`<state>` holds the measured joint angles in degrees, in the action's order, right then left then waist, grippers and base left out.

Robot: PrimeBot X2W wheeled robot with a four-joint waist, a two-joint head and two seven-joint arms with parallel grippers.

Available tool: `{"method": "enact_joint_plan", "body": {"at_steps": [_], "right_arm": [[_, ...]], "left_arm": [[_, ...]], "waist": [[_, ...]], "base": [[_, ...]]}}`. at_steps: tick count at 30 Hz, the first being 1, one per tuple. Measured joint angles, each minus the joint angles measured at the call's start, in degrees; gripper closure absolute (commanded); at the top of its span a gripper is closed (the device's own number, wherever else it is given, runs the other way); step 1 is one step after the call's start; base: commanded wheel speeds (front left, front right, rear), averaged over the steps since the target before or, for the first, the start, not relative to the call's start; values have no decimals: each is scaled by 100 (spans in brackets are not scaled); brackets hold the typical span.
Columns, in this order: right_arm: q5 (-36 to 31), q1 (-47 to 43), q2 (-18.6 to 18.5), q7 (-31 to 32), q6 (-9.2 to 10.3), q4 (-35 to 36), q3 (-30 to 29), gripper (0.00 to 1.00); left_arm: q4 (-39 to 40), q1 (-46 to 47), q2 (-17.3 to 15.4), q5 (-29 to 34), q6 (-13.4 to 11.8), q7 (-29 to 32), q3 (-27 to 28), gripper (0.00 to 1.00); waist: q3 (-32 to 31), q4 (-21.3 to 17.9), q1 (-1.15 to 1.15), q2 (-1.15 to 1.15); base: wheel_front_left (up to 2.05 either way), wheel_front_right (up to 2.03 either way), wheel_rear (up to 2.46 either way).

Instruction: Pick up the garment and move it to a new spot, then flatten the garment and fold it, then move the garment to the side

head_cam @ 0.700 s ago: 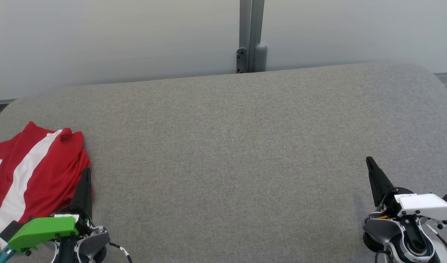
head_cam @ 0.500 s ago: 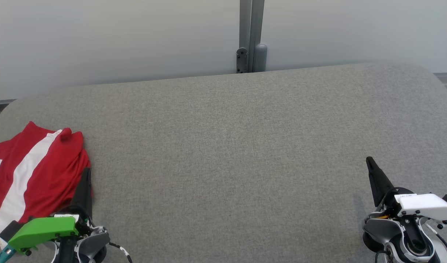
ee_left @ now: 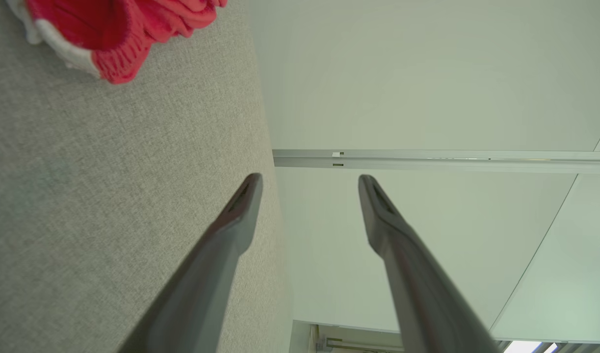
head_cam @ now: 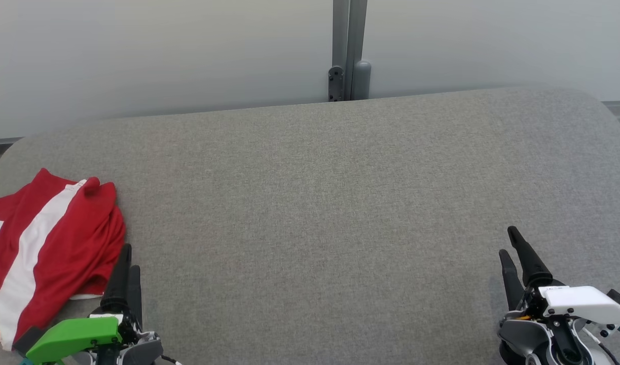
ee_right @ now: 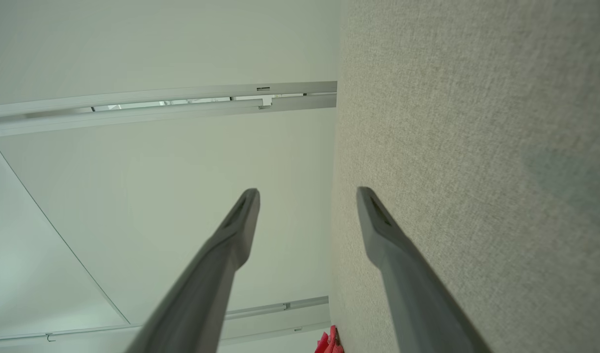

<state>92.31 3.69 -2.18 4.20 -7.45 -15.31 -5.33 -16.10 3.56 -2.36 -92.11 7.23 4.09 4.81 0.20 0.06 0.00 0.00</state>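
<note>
Against half a second ago, finds both grippers opened wide from closed, the arms barely moved. At far left, sees the red-and-white striped fabric garment [head_cam: 51,243] lying loosely folded at the left end of the grey fabric-covered table [head_cam: 315,203], seemingly set aside already. Just beside its hem, not touching, shows the left gripper [head_cam: 130,257] with dark fingers spread wide, holding nothing. Well apart at far right, shows the right gripper [head_cam: 508,241] equally wide and empty, probably at rest.

Bright, even light, soft shadows (wrist views distorted at edges).
</note>
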Motion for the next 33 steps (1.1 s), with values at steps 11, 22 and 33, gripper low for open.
{"method": "enact_joint_plan", "body": {"at_steps": [11,22,33], "right_arm": [[-1237,-27,-36,-283,0,221,16,0],[-3158,-27,-152,-533,0,519,162,0],[-4636,-37,-276,-761,0,570,356,0]], "left_arm": [[29,-5,-4,604,0,-283,-156,0],[64,-4,-38,2241,0,-526,-292,0],[89,-5,-53,3769,-12,-755,-359,0]], "waist": [[2,2,0,0],[0,12,0,0],[-1,-5,0,0]], "base": [[0,0,0],[0,0,0],[0,0,0]]}}
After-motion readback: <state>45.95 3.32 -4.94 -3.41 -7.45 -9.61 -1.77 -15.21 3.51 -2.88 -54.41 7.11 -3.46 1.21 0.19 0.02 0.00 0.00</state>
